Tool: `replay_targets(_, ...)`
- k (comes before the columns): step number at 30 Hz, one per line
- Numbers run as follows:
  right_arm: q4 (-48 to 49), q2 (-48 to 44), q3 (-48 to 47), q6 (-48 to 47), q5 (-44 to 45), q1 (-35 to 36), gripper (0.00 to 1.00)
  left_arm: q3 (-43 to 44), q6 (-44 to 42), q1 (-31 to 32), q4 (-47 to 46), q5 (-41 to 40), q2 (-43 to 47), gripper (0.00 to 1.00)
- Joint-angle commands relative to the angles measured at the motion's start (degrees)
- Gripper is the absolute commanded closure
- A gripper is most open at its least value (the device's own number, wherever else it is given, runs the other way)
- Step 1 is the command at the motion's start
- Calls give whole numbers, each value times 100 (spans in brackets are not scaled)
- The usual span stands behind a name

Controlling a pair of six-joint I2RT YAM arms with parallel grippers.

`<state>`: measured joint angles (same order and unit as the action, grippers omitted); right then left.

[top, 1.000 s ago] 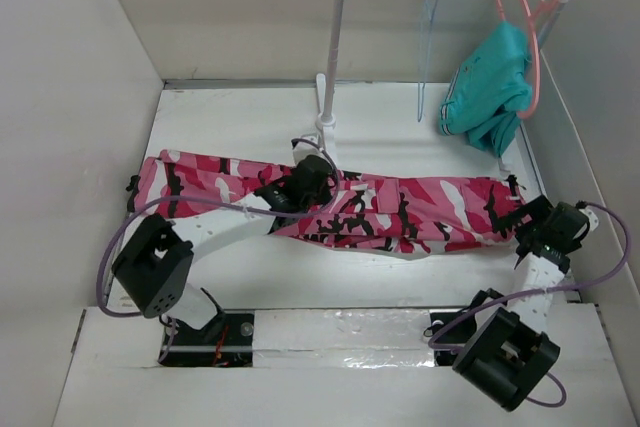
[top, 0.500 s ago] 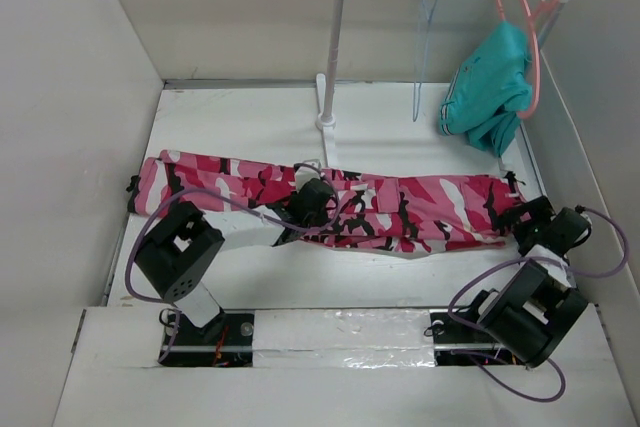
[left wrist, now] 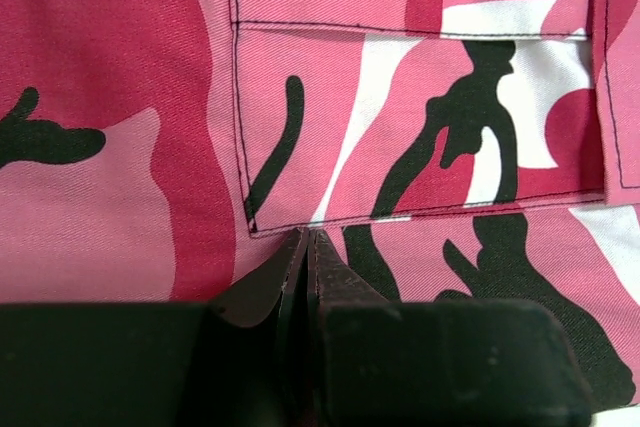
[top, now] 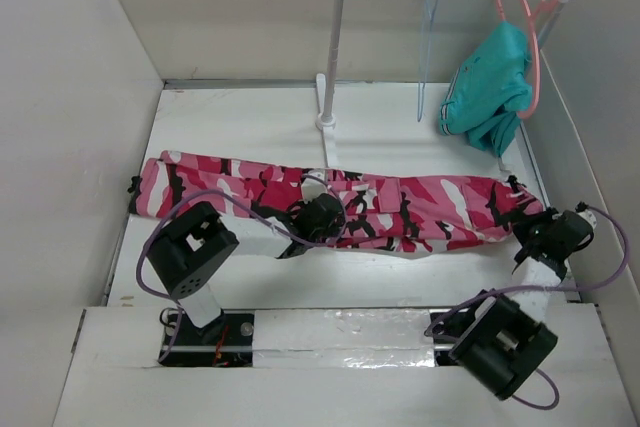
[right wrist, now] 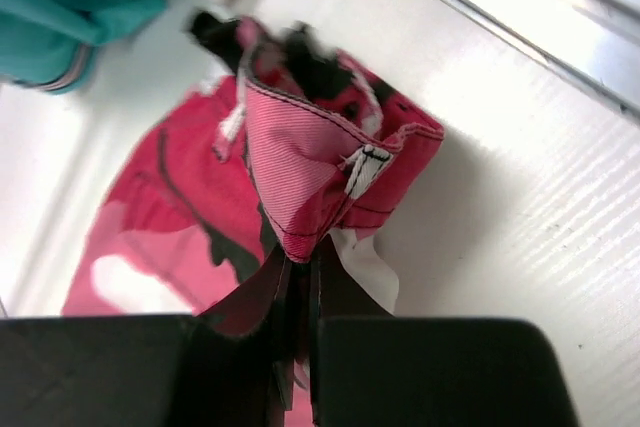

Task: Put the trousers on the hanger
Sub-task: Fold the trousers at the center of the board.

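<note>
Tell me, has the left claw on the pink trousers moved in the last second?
Yes. The left gripper has slid toward the near edge of the table, farther from the rack's foot, and is still over the trousers.

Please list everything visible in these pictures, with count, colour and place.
trousers: one, pink-white-black camouflage, flat across the table
hanger: one, pale blue, hanging on the rack
coral hanger: one, coral pink, right end of rack
garment: one, teal, on the coral hanger
rack: one, white, back of table
table: one, white, under everything
left gripper: one, black, shut, tips on the trousers' middle
right gripper: one, black, shut on the trousers' right end
</note>
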<state>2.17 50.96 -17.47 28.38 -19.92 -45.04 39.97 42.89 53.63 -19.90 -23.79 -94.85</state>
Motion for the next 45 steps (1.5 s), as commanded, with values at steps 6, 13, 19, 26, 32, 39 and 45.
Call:
replay_targets(6,-1324,-2510,-1371,-650,-425,1136,100,-60,500,666,-14,156,-877,100)
replay_targets(13,-1755,-2521,-3182,-632,-810,2253,100,187,896,1466,13,-46,-1343,100)
replay_targets(19,-1291,-2205,-4052,-237,-1074,2955,100,687,984,2064,4,-29,-1808,100)
replay_targets(26,-693,-1151,-4922,36,-1743,3175,100,1233,1019,2363,109,59,-2319,100)
replay_targets(32,-1278,-614,-5800,-734,-1138,3782,100,1452,905,2363,328,-187,-2231,100)
replay_targets(39,-1728,-324,-5969,-1721,-707,3931,100,1426,1089,2363,426,-328,-2231,100)
replay_targets(45,-895,-70,-6083,-1441,-1312,4055,100,1400,1177,2363,566,-424,-2214,100)
